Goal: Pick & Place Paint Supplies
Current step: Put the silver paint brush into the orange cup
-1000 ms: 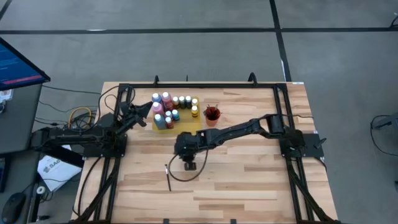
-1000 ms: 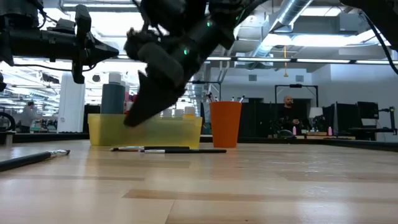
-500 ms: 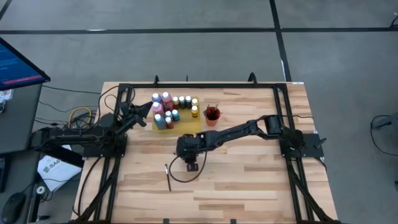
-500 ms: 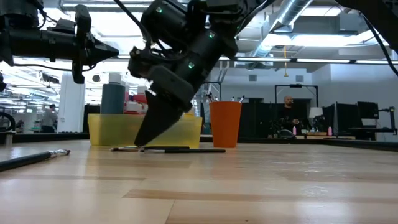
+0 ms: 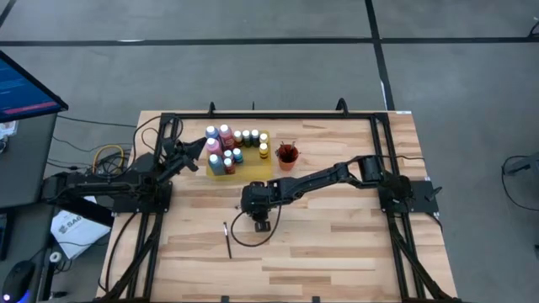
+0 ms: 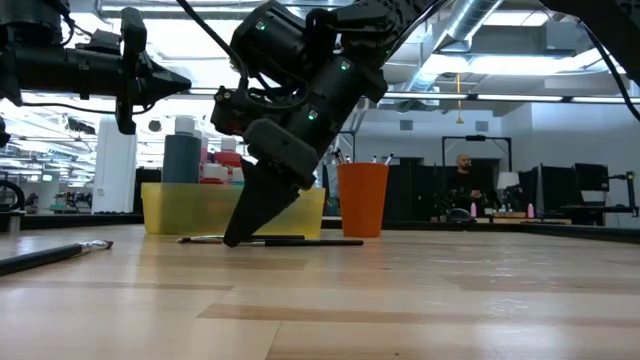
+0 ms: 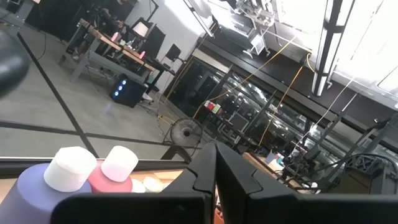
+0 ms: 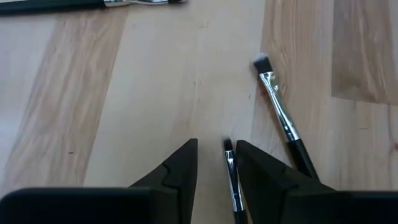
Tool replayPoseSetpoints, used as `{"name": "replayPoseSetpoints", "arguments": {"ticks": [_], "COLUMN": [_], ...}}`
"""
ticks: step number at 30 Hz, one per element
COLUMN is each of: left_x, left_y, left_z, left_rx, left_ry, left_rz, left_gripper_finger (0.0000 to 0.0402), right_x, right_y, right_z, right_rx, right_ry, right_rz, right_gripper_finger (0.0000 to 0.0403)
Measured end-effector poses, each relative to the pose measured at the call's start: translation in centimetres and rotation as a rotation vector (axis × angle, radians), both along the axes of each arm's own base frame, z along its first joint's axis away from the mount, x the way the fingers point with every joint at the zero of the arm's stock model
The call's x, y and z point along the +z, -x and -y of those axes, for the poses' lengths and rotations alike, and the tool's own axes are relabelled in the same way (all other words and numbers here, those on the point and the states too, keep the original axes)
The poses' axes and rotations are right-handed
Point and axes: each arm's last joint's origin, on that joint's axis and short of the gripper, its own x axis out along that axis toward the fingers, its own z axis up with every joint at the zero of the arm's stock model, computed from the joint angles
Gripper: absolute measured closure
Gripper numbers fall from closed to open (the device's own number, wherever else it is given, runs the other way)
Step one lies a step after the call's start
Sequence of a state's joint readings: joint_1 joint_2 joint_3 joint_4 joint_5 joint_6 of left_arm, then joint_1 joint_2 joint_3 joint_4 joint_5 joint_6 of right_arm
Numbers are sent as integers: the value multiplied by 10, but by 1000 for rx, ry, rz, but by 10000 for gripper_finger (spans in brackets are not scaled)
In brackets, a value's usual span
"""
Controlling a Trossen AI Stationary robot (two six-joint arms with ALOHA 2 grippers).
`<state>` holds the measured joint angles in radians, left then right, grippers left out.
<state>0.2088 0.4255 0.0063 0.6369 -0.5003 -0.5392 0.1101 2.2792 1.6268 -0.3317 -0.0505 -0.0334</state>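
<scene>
A: Right gripper [image 8: 216, 163] is down at the table, fingers parted around a thin brush [image 8: 232, 180], not squeezing yet.

B: Keep it centred, close low, lift straight. Second brush [image 8: 281, 115] lies just beside; avoid nudging it.

A: Left gripper [image 7: 216, 169] is closed, parked by the bottles [image 5: 226, 147].

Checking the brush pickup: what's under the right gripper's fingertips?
A thin dark brush lies on the table between the right gripper's open fingers; its rear end is covered. A second brush lies beside.
</scene>
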Motion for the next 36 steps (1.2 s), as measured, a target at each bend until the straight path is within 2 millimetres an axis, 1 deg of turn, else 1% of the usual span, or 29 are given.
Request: {"name": "replayPoseSetpoints", "arguments": {"ticks": [2, 5, 7, 8, 13, 17, 21, 23, 32, 36], "left_x": [0, 0, 0, 0, 0, 0, 0, 0, 0, 0], "left_y": [0, 0, 0, 0, 0, 0, 0, 0, 0, 0], "left_z": [0, 0, 0, 0, 0, 0, 0, 0, 0, 0], "left_rx": [0, 0, -1, 0, -1, 0, 0, 0, -1, 0], "left_ry": [0, 0, 0, 0, 0, 0, 0, 0, 0, 0], "left_rz": [0, 1, 1, 0, 0, 0, 0, 0, 0, 0], "left_gripper_finger": [400, 400, 400, 400, 400, 400, 400, 400, 400, 400], "right_x": [-8, -9, -19, -20, -20, -21, -19, -16, 9, 27], "right_y": [-2, -2, -2, -3, -1, 0, -1, -3, -17, -23], "right_z": [0, 0, -1, -1, -2, -2, -4, -5, -9, -13], "right_rx": [-9, -30, -37, -37, -37, -38, -50, -46, -30, -26], "right_ry": [2, -10, -13, -13, -5, -4, -14, -18, -41, -53], "right_rz": [-2, -11, -29, -29, -46, -56, -59, -60, -53, -13], "right_gripper_finger": [299, 309, 316, 319, 347, 391, 400, 401, 402, 403]}}
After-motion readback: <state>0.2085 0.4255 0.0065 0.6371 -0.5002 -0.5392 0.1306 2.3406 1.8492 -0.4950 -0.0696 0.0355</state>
